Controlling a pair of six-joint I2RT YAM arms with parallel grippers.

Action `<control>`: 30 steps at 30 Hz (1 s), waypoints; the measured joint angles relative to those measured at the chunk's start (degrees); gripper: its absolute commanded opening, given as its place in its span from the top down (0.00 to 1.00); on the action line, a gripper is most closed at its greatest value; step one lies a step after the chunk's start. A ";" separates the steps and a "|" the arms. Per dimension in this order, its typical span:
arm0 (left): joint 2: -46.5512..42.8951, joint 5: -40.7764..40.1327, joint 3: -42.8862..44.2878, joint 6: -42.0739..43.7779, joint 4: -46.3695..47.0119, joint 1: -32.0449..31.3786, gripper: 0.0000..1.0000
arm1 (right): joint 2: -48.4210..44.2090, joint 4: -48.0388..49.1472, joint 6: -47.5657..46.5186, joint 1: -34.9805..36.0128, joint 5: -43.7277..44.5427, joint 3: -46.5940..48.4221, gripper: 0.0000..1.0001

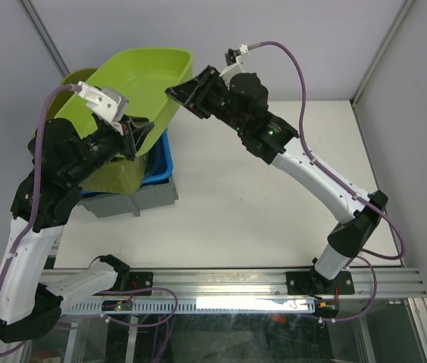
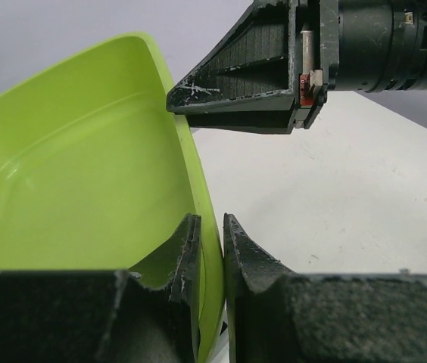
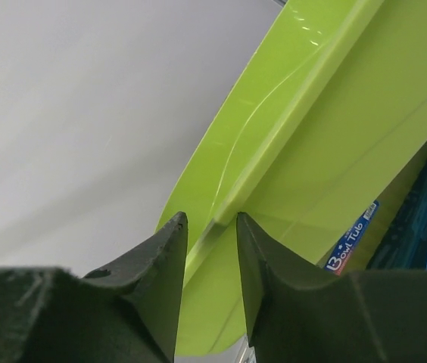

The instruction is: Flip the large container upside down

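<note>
The large container (image 1: 141,76), a bright green tub, is held clear of the desk (image 1: 259,204) at the far left, above a stack of other bins. It is tilted steeply, so that its open side is turned towards the overhead camera and its inside is seen to hold nothing.

The left end effector (image 1: 134,134) is clamped on the near rim of the tub. In the left wrist view its fingers (image 2: 187,265) are seen pressed against the thin green wall, one inside and one outside. The right end effector (image 1: 179,92) is partly open around the rim at the tub's right-hand side, close to a corner. In the right wrist view the raised lip of the rim is seen running between the two dark fingers (image 3: 164,272), and little room is left on either side of it. The two end effectors are near each other along the same stretch of rim but are not touching.

Below the tub a blue bin (image 1: 160,162) is seen resting in a grey bin (image 1: 145,200), and a second green tub (image 1: 115,178) of a duller shade is set among them. A printed label (image 3: 353,243) reading "Bowl Tub" is visible on a green surface beside the blue bin
</note>
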 measured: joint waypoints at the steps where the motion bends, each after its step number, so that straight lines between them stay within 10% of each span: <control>1: -0.07 0.09 -0.13 0.24 0.04 0.00 1.00 | 0.00 -0.09 0.15 -0.07 -0.24 -0.13 0.66; 12: -1.16 2.40 -3.72 2.75 1.16 0.00 1.00 | -0.68 2.62 3.52 -2.34 -5.79 -6.38 0.76; 19: -1.40 7.96 -5.05 3.52 2.56 -0.15 1.00 | -0.72 3.02 4.76 -4.22 -9.81 -8.46 0.53; 30: -1.57 10.54 -7.10 3.34 -0.79 -0.13 1.00 | 6.27 -1.11 4.48 -4.52 -16.17 0.07 0.55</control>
